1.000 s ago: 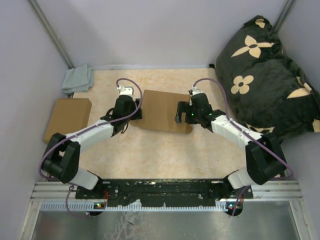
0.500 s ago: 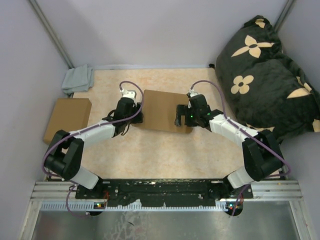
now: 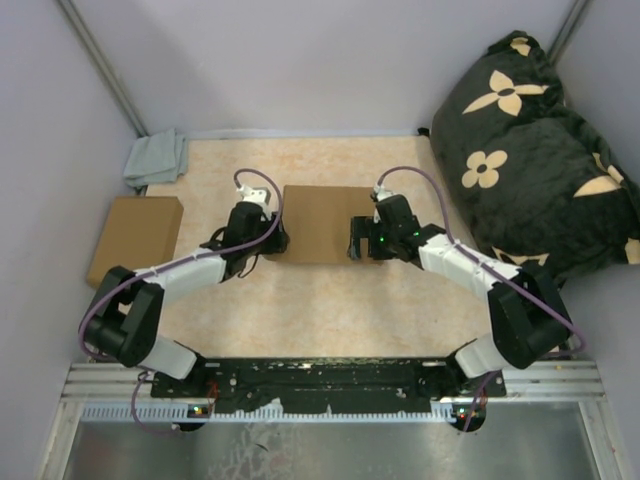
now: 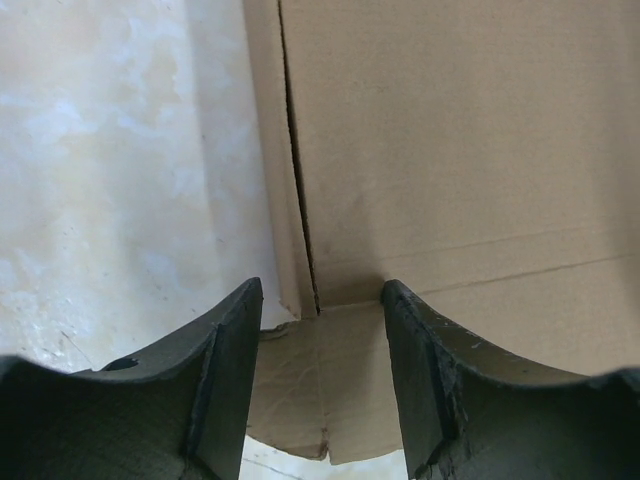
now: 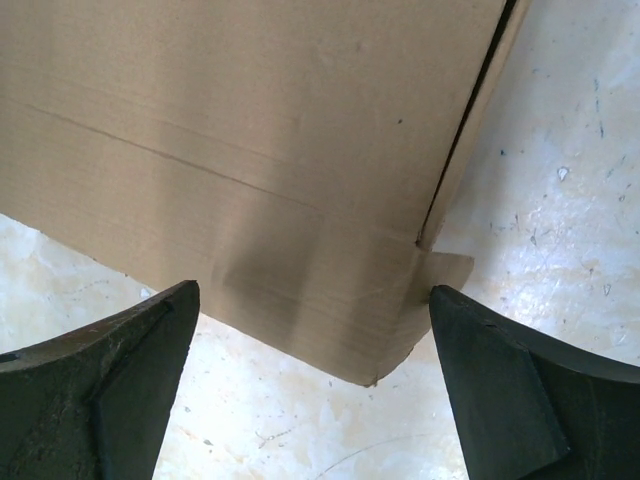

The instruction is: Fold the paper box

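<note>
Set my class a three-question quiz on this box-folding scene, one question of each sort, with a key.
1. In the top view, at which edge of the paper box is the left gripper?
2. True or false: the right gripper is shut.
3. What lies at the table's far left corner? A grey cloth; B red cup; C scissors.
Key: 1 left edge; 2 false; 3 A.

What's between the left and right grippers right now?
The paper box, lying flat on the table, fills the stretch between the left gripper and the right gripper, one at each side edge. The top external view shows it.
</note>
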